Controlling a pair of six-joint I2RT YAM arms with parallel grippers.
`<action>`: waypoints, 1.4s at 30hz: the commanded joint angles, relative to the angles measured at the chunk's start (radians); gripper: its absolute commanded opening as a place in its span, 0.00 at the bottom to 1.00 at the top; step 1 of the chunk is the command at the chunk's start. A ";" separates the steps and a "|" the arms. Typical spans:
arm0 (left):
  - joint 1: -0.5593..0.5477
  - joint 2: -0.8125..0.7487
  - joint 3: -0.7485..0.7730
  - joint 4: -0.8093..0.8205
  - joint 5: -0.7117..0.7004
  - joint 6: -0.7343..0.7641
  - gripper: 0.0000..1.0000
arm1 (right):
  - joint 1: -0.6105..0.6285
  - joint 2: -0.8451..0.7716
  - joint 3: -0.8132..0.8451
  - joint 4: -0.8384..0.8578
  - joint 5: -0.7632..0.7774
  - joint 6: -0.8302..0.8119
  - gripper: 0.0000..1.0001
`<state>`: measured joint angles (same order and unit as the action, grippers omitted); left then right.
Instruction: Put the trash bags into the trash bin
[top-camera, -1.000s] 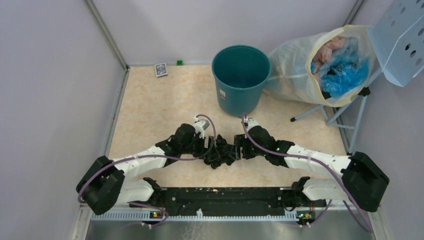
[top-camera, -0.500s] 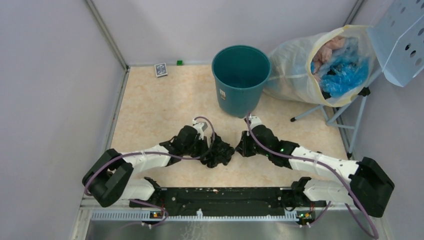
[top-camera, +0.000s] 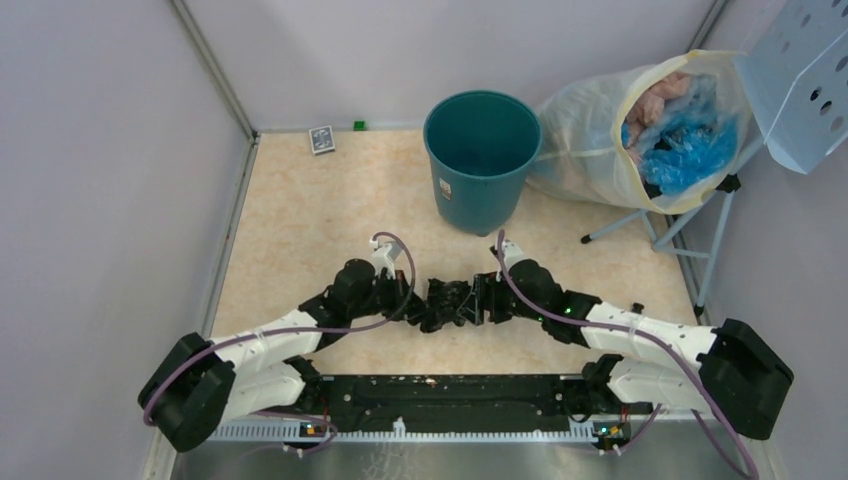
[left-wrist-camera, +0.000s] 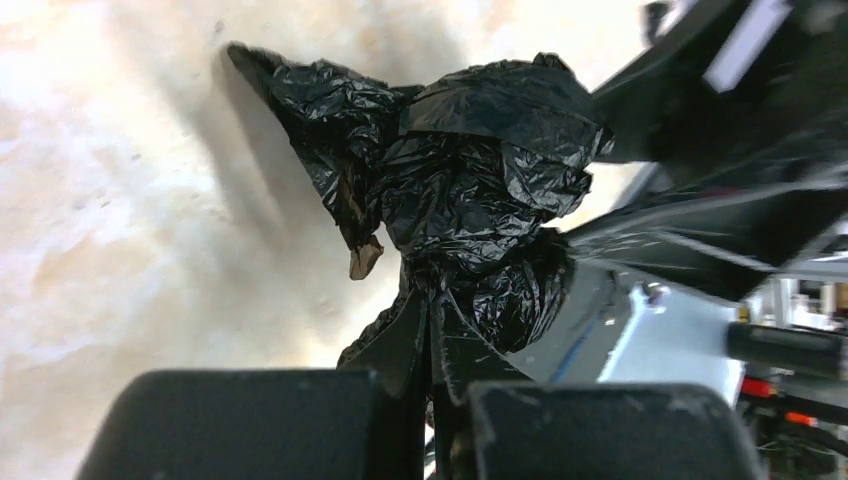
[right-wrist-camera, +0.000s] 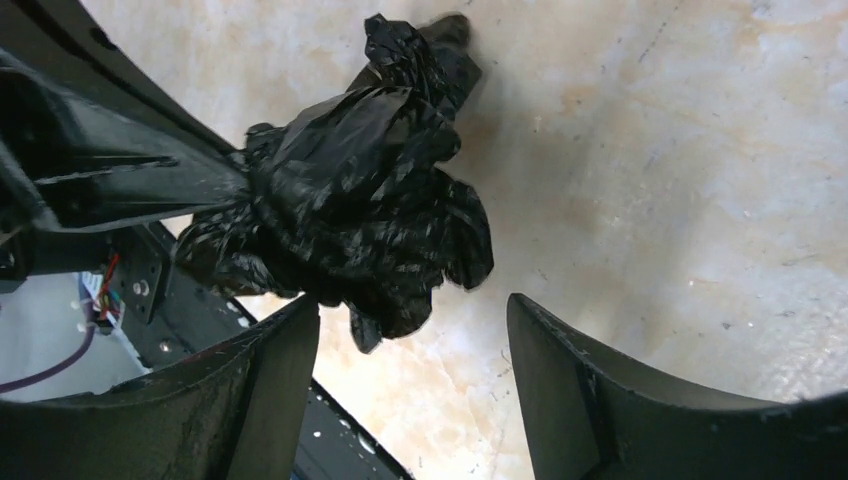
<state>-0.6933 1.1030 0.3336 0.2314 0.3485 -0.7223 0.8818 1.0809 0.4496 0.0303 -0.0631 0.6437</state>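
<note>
The crumpled black trash bag (top-camera: 447, 303) hangs bunched just above the tabletop between my two arms. My left gripper (top-camera: 424, 304) is shut on a twisted fold at its near end; in the left wrist view the fingertips (left-wrist-camera: 437, 312) pinch the plastic, with the rest of the bag (left-wrist-camera: 470, 190) bulging beyond them. My right gripper (top-camera: 479, 300) is open at the bag's other side. In the right wrist view the bag (right-wrist-camera: 350, 220) sits just past the spread gripper (right-wrist-camera: 412, 305) and brushes the left finger. The teal trash bin (top-camera: 478, 195) stands upright farther back, empty as far as I can see.
A large translucent sack (top-camera: 600, 130) with blue and pink contents leans on a metal stand (top-camera: 690, 225) right of the bin. A perforated white panel (top-camera: 800, 80) hangs at the top right. A small card box (top-camera: 321, 139) and a green block (top-camera: 358, 125) lie by the back wall.
My left gripper closed on the bag. My right gripper stayed by the bag and opened.
</note>
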 joint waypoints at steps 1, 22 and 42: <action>0.011 -0.081 -0.015 0.169 0.067 -0.110 0.00 | 0.008 -0.048 -0.021 0.131 -0.031 0.047 0.69; 0.164 -0.122 0.074 -0.266 -0.225 -0.062 0.00 | 0.006 -0.304 0.176 -0.557 0.406 0.127 0.00; 0.224 -0.088 0.068 -0.238 -0.012 0.088 0.04 | 0.007 -0.023 0.259 -0.244 0.071 -0.175 0.57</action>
<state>-0.4709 0.9962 0.3759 -0.0475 0.2493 -0.6834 0.8837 0.9455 0.6060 -0.3508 0.1356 0.6003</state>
